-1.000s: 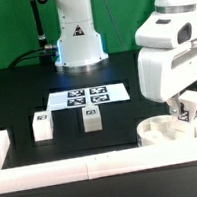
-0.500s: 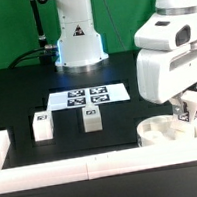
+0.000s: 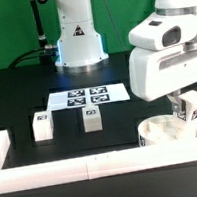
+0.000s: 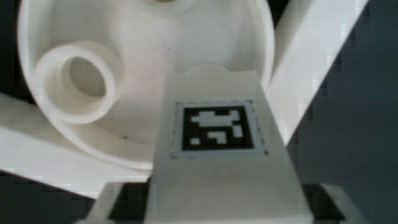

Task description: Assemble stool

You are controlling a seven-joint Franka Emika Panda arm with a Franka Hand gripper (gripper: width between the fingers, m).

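Observation:
The round white seat disc (image 3: 164,132) lies at the front of the exterior view's right, against the white rail. My gripper (image 3: 189,112) hangs just above it, shut on a white stool leg (image 3: 194,110) with a black-and-white tag. In the wrist view the held leg (image 4: 217,130) runs out from between the fingers over the seat disc (image 4: 107,100), which shows a round socket hole (image 4: 75,78). Two more tagged white legs (image 3: 42,125) (image 3: 91,119) stand on the black table at the exterior view's left and middle.
The marker board (image 3: 86,96) lies flat behind the two loose legs. A long white border rail (image 3: 95,165) runs along the front, with a corner block (image 3: 0,148) at the exterior view's left. The robot base (image 3: 79,39) stands at the back.
My arm has stayed in place, with the leg now held above the seat disc. The loose legs have not moved.

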